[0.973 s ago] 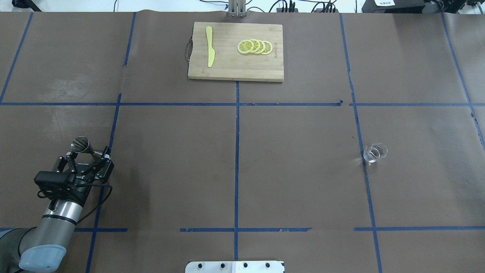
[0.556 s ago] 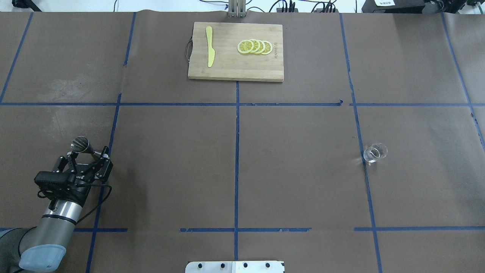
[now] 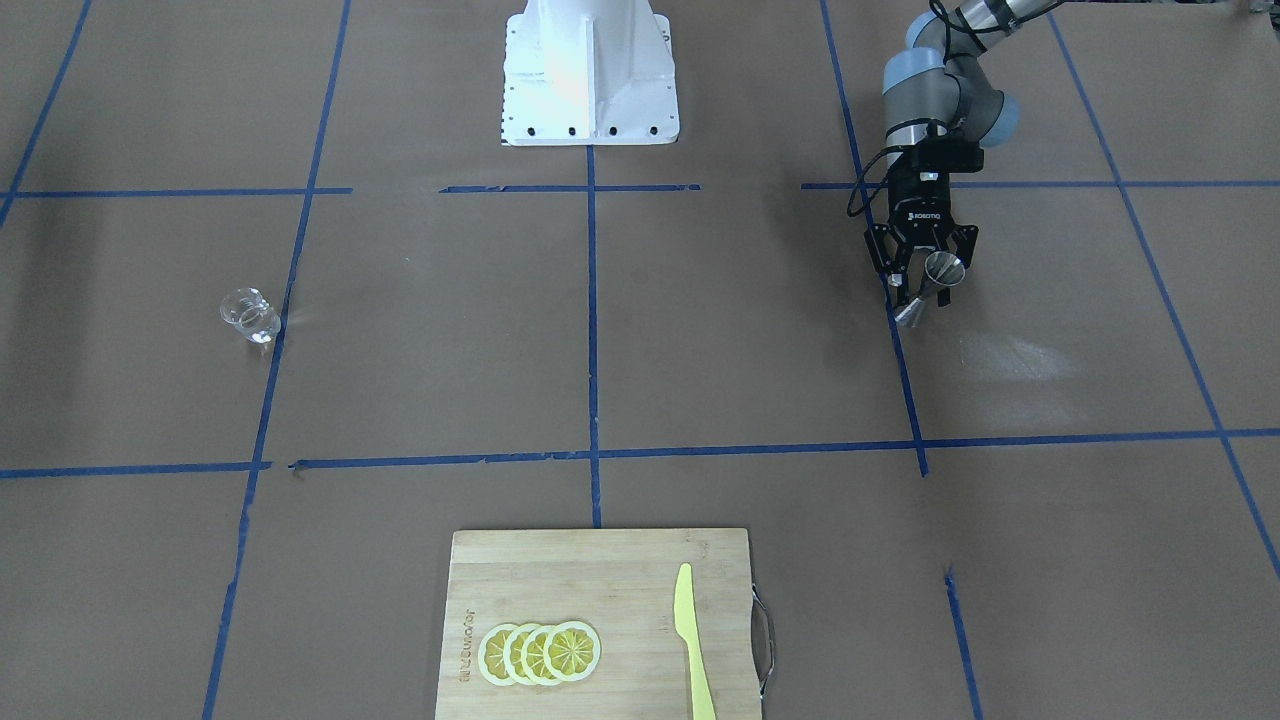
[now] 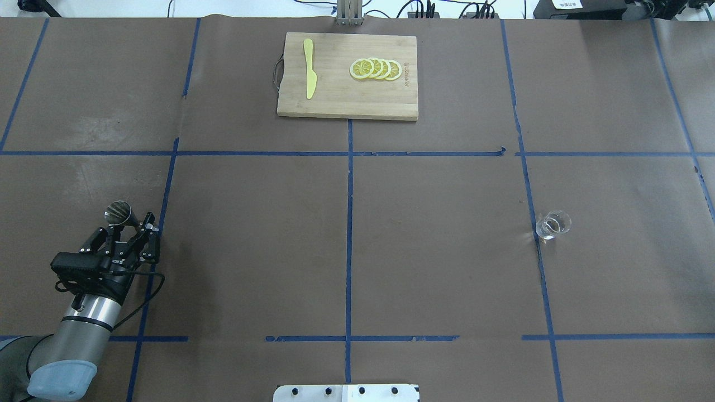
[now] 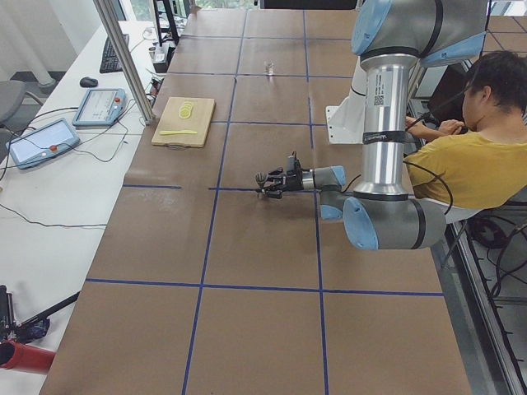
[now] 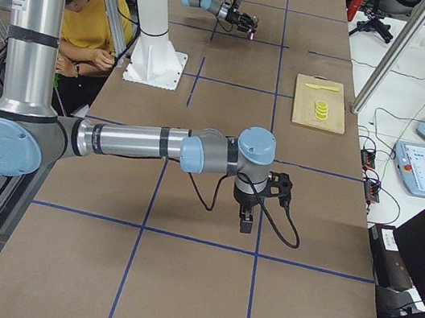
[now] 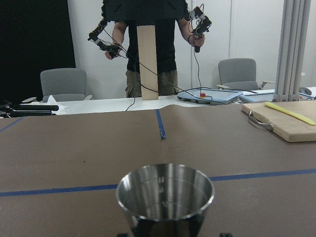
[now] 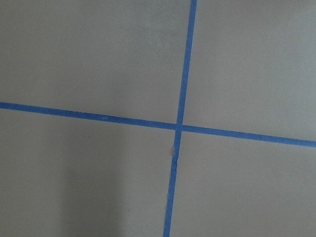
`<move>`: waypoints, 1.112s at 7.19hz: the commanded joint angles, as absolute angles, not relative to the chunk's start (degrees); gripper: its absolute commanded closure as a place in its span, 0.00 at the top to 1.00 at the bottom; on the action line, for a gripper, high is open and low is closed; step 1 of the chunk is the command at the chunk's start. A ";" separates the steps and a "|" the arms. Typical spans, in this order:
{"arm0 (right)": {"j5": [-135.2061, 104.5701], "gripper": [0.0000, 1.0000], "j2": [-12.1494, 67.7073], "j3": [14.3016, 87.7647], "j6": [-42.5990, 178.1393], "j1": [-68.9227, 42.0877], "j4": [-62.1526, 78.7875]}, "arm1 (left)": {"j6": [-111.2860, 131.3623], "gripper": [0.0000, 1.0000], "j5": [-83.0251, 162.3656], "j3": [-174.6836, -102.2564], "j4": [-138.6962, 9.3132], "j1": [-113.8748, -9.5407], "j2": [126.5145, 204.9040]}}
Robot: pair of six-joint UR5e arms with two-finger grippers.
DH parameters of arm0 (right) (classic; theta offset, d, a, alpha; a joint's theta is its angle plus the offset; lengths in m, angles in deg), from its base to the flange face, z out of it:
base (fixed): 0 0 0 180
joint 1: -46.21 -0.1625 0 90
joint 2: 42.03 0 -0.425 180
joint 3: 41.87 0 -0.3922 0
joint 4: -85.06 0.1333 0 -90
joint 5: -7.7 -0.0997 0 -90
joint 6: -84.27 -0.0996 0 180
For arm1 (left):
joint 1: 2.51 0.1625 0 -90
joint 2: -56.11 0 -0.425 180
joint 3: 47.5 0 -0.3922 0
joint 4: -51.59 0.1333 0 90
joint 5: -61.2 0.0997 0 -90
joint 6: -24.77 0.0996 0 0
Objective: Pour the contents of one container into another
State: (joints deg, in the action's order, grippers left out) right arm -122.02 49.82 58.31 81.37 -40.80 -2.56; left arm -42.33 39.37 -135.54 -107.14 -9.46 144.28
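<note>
The left gripper (image 4: 129, 225) is closing on the upright steel jigger (image 4: 118, 211) at its waist, left of the cutting board (image 4: 335, 103). The glass cup (image 4: 553, 224) stands right of that board, nearer the right gripper (image 6: 246, 220), which is wide open.

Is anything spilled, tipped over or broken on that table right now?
Nothing stands out. The small clear glass cup and the shiny steel hourglass-shaped jigger both stand upright, with no puddle visible. The yellow knife and lemon slices lie tidily on the wooden cutting board. Only the blue tape lines look frayed in places.
</note>
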 commanded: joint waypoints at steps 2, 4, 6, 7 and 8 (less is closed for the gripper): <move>-121.94 1.00 49.82 58.32 81.37 -40.80 -2.56 | -42.38 0.57 39.23 -135.57 -107.14 -9.46 144.18; -122.02 1.00 49.82 58.32 81.37 -40.80 -2.56 | -42.38 0.46 39.23 -135.57 -107.14 -9.46 144.01; -121.93 1.00 49.73 58.32 81.37 -40.80 -2.56 | -42.29 0.46 38.71 -135.57 -107.14 -9.46 143.92; -122.02 1.00 49.73 58.32 81.37 -40.80 -2.56 | -42.29 0.46 38.01 -135.57 -107.14 -9.46 143.83; -122.02 1.00 49.73 58.32 81.37 -40.80 -2.56 | -42.29 0.46 37.91 -135.57 -107.49 -9.46 143.83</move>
State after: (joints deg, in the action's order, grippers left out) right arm -121.99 49.74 58.32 81.37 -40.80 -2.56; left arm -42.30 38.28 -135.57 -107.23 -9.46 143.87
